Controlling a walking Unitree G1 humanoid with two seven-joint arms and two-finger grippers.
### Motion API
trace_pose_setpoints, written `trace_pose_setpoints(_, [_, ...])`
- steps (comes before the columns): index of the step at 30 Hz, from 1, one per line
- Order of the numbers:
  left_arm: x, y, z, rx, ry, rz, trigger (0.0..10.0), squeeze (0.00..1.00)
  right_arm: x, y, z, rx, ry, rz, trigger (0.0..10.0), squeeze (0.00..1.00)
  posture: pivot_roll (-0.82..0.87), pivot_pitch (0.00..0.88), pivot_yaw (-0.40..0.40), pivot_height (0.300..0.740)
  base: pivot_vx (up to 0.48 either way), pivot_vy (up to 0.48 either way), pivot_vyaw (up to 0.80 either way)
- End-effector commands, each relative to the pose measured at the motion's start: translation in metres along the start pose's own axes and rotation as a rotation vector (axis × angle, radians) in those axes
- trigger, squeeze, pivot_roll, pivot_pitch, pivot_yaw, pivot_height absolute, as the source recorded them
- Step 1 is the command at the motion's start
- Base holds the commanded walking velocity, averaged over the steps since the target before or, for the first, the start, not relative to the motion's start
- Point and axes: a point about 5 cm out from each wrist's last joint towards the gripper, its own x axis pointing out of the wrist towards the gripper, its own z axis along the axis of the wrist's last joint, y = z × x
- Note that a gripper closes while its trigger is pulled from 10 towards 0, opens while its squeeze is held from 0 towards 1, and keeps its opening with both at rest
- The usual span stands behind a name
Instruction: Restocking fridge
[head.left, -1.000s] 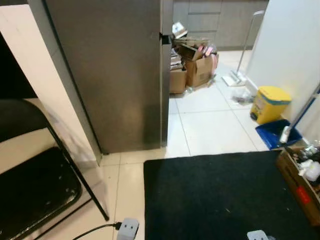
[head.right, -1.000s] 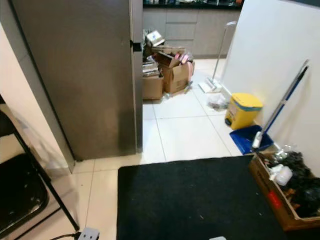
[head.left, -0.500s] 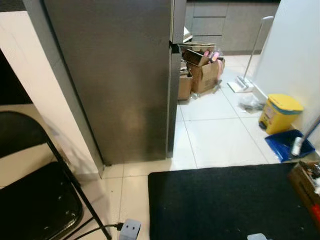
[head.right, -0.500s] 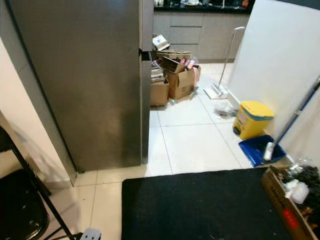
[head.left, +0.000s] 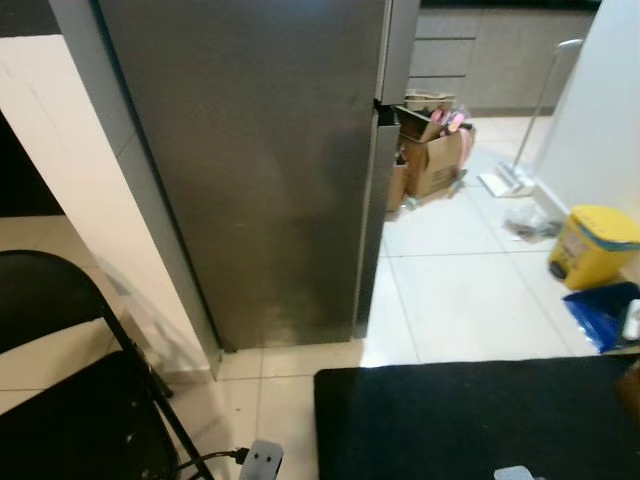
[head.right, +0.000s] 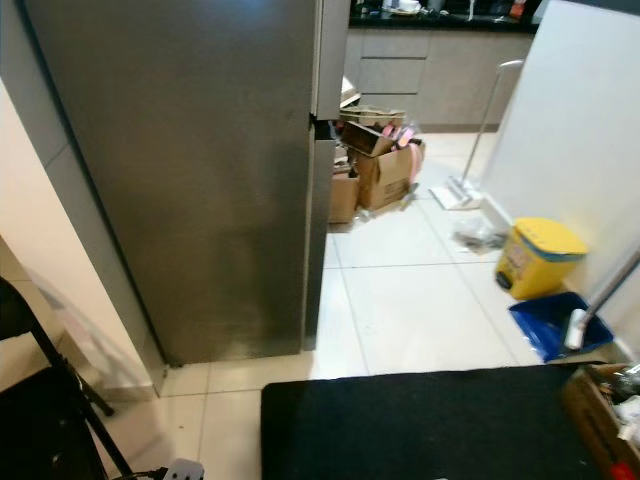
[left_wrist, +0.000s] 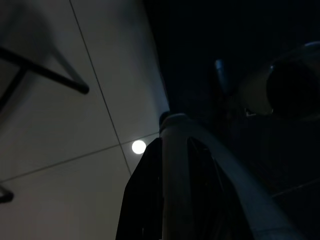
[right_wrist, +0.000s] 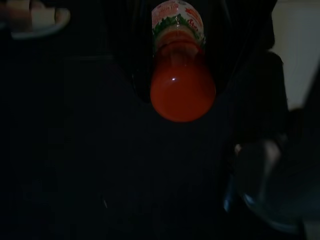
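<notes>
A tall stainless-steel fridge (head.left: 270, 170) stands ahead on the left with its doors closed, its side panel facing me. In the right wrist view a red sauce bottle (right_wrist: 182, 80) with a printed label sits between the dark fingers of my right gripper (right_wrist: 182, 107), which is shut on it above a black mat. In the dark left wrist view a pale rounded container (left_wrist: 172, 170) lies between the black fingers of my left gripper (left_wrist: 172, 165), above floor tiles and the edge of the mat.
A black mat (head.left: 470, 420) covers the floor in front. A black folding chair (head.left: 70, 400) and part of my left arm are at the lower left. Past the fridge are open cardboard boxes (head.left: 430, 150), a mop (head.left: 520, 150), a yellow bin (head.left: 598, 245) and a blue dustpan (head.left: 605, 315).
The whole picture has slid to the right and the fridge looks larger, so the camera has turned left and come nearer. The box of plastic bags at the right has nearly left the frame.
</notes>
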Motion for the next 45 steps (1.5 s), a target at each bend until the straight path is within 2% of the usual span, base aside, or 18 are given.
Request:
trace_pose_setpoints(1, [0.0001, -0.001, -0.0009, 0.002, 0.004, -0.002, 10.0, 0.0, -0.0002, -0.005, 0.005, 0.001, -0.016, -0.014, 10.0, 0.0, -0.02, 0.0, -0.02, 0.74, 0.3, 0.0, 0.0])
trace_pose_setpoints(5, [0.0, -0.0006, -0.0011, -0.022, -0.002, 0.004, 10.0, 0.0, -0.0004, -0.0066, 0.0044, -0.002, -0.015, -0.016, 10.0, 0.0, -0.02, 0.0, -0.019, 0.74, 0.0, 0.0, 0.0])
trace_pose_setpoints(10, [-0.0001, -0.0015, -0.0016, -0.014, 0.003, -0.015, 10.0, 0.0, -0.0005, -0.0078, 0.0038, -0.005, -0.013, -0.017, 10.0, 0.0, -0.02, 0.0, -0.018, 0.74, 0.0, -0.068, 0.0])
trace_pose_setpoints(32, [-0.0005, -0.0008, -0.0028, -0.026, 0.006, -0.023, 10.0, 0.0, -0.0004, -0.0059, 0.0031, -0.016, -0.012, -0.008, 10.0, 0.0, -0.02, 0.0, -0.017, 0.74, 0.0, -0.46, 0.0])
trace_pose_setpoints(45, [-0.0004, -0.001, -0.0027, -0.032, 0.005, -0.023, 10.0, 0.0, -0.0009, -0.0103, 0.0017, -0.021, -0.008, -0.012, 10.0, 0.0, -0.03, 0.0, -0.019, 0.74, 0.0, -0.453, 0.0])
